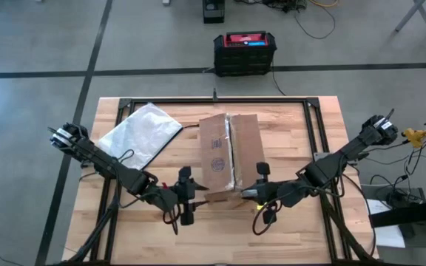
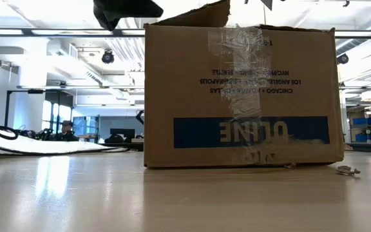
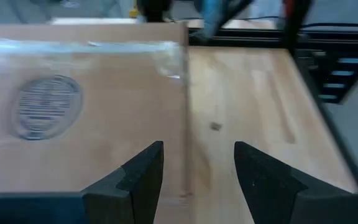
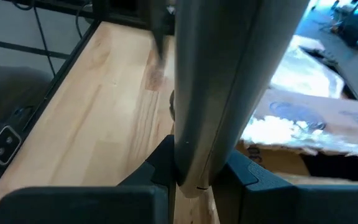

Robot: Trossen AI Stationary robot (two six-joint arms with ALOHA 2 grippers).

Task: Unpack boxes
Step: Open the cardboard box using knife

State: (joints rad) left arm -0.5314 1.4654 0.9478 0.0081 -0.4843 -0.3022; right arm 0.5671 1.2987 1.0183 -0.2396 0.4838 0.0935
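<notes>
The brown cardboard box (image 1: 230, 159) stands on its bottom in the middle of the table. Clear tape runs along its top seam, and the blue label (image 2: 250, 132) reads upside down. My left gripper (image 3: 197, 168) hovers open at the box's near left corner; the top's edge (image 3: 186, 99) runs between its fingers, which touch nothing I can see. My right gripper (image 4: 194, 171) is at the near right corner, shut on a grey flat tool (image 4: 229, 74). A flap edge (image 2: 198, 14) sticks up on top. My right gripper pinches the grey flat tool between its two fingers at the tool's lower end (image 4: 191, 163). The tool rises from the fingertips back over the fingers, toward the wrist camera. Its upper end lies outside the wrist view.
A clear plastic bag (image 1: 139, 133) lies flat at the table's far left. A black-and-red case (image 1: 244, 52) stands on the floor beyond the far edge. A small metal bit (image 2: 346, 171) lies on the table beside the box. Bare wood runs along the near edge.
</notes>
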